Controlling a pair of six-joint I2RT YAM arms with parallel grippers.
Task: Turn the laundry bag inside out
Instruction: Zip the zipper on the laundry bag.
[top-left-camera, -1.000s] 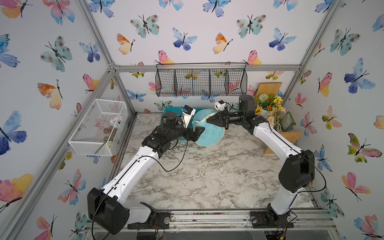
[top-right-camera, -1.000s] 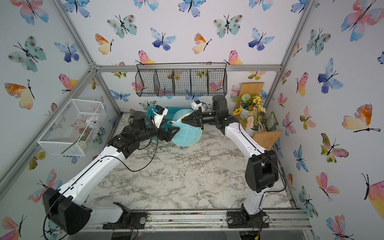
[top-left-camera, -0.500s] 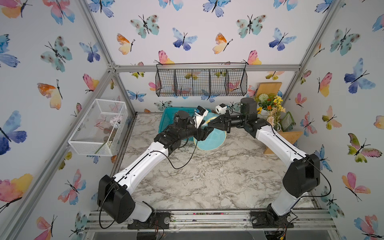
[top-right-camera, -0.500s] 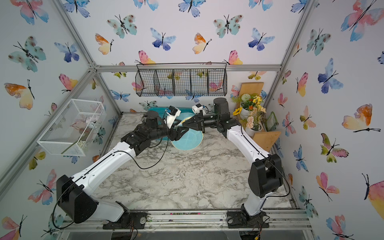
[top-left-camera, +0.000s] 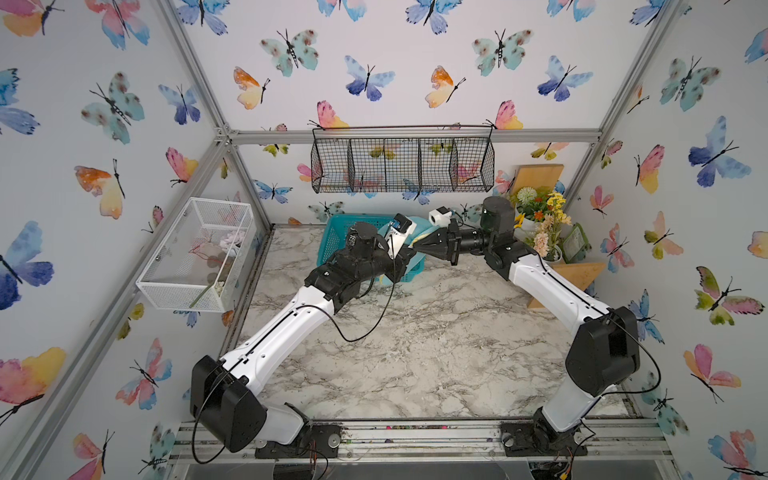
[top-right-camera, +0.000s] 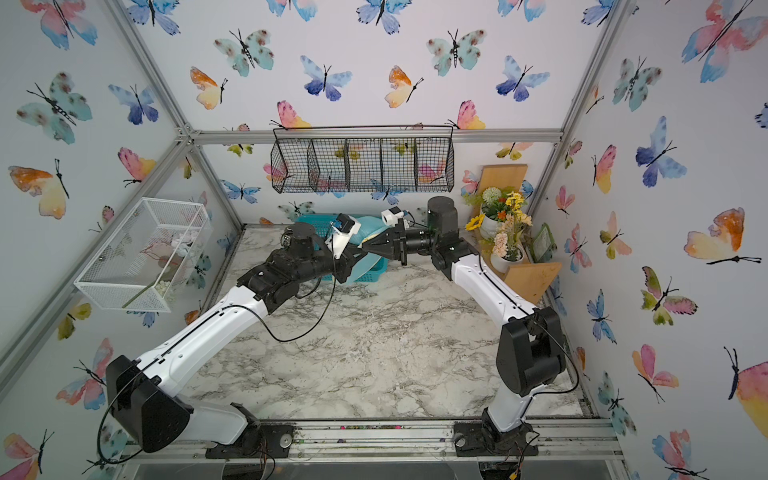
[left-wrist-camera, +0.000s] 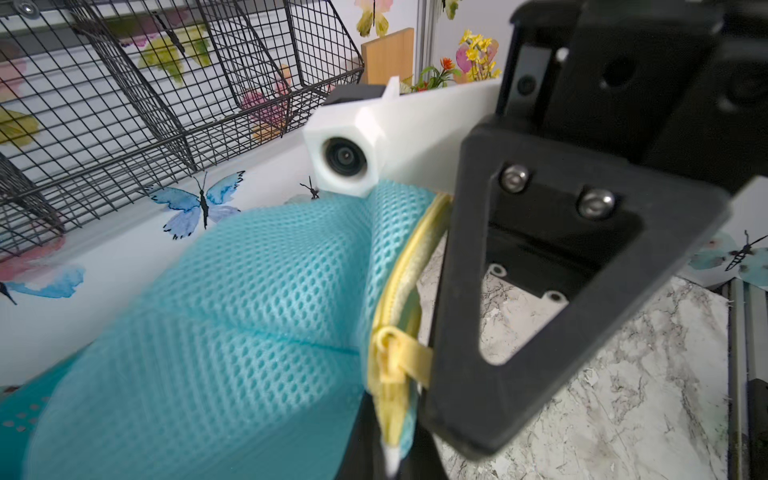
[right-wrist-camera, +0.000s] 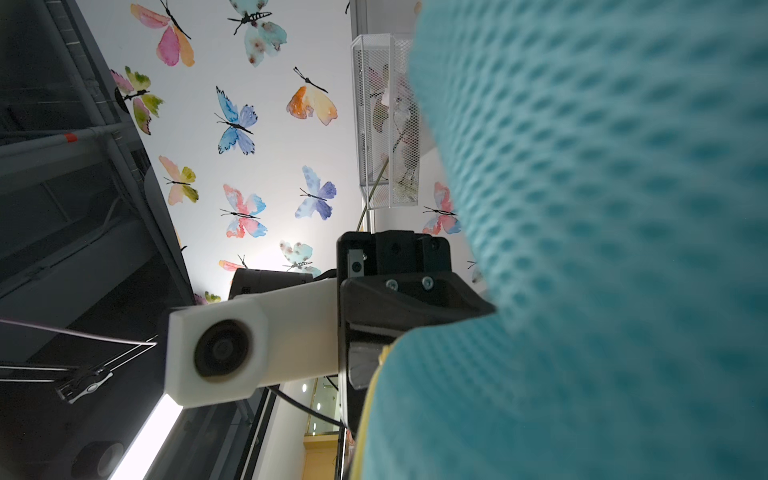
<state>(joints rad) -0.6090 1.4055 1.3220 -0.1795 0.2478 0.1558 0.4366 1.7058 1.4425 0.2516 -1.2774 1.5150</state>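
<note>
Both top views: left pincer (top-left-camera: 408, 254) and right pincer (top-left-camera: 417, 248) meet tip to tip at the back of the marble surface (top-left-camera: 415, 353), each clamped tight on the crumpled laundry bag (top-left-camera: 419, 232), held up over the end of the teal basket (top-left-camera: 336, 237) nearer the right arm; the white mesh box (top-left-camera: 187, 291) on the side wall holds a pale bundle (top-left-camera: 231, 240) and a stem. Left wrist view: turquoise mesh bunched, yellow piping (left-wrist-camera: 401, 286) running along the right pincer's finger (left-wrist-camera: 457, 270), long axis impossible to call. Right wrist view: the left pincer (right-wrist-camera: 453, 316) bites the bag's folded edge.
</note>
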